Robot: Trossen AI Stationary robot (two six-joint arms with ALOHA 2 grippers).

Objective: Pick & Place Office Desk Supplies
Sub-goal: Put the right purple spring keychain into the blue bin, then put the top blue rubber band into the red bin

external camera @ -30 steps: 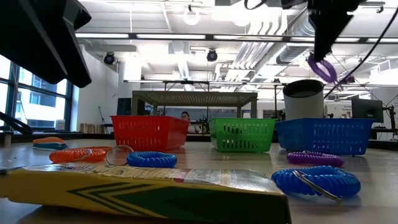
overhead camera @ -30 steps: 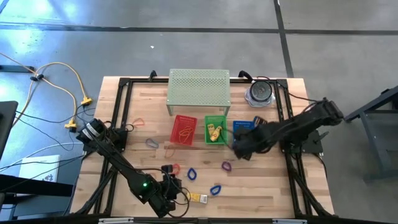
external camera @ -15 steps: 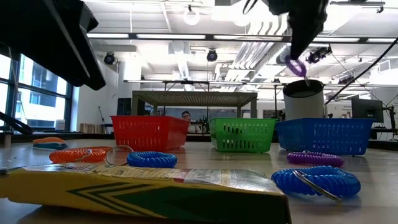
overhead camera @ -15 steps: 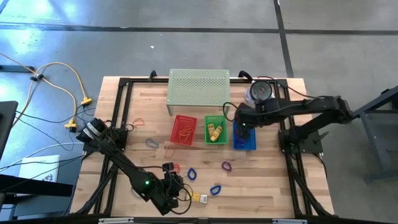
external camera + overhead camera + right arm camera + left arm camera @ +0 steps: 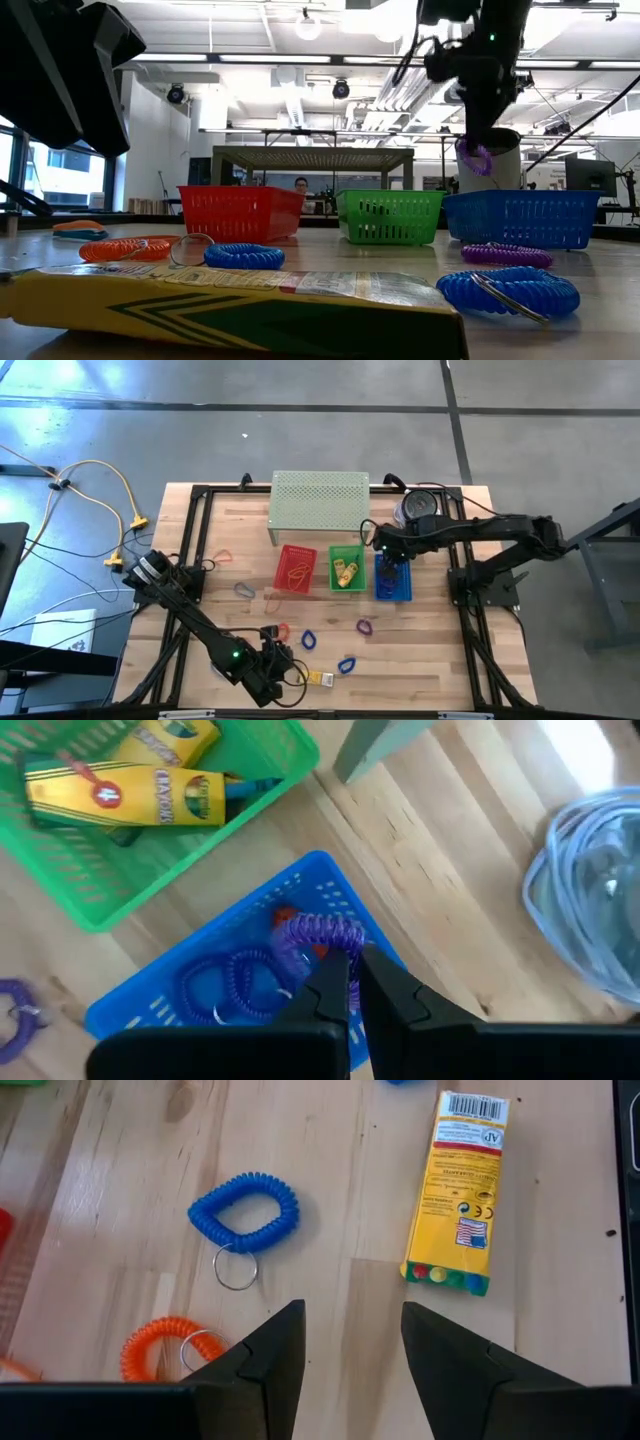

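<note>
Right pincer [image 5: 352,982] is pinched shut on a purple coil band [image 5: 318,935], dangling it over the blue basket [image 5: 140,1005], probably to drop it among the coils already there. Left pincer [image 5: 352,1342] hovers half-open near a yellow box [image 5: 459,1190].

A lab: exposed ceiling ducts [image 5: 440,70], concrete floor [image 5: 300,440].

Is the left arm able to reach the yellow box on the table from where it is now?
Probably yes. The left gripper hovers with fingers open just beside the yellow box, which lies flat on bare wood. Only a blue and an orange coil loop lie nearby, apart from the box, so nothing seems to block the way.
</note>
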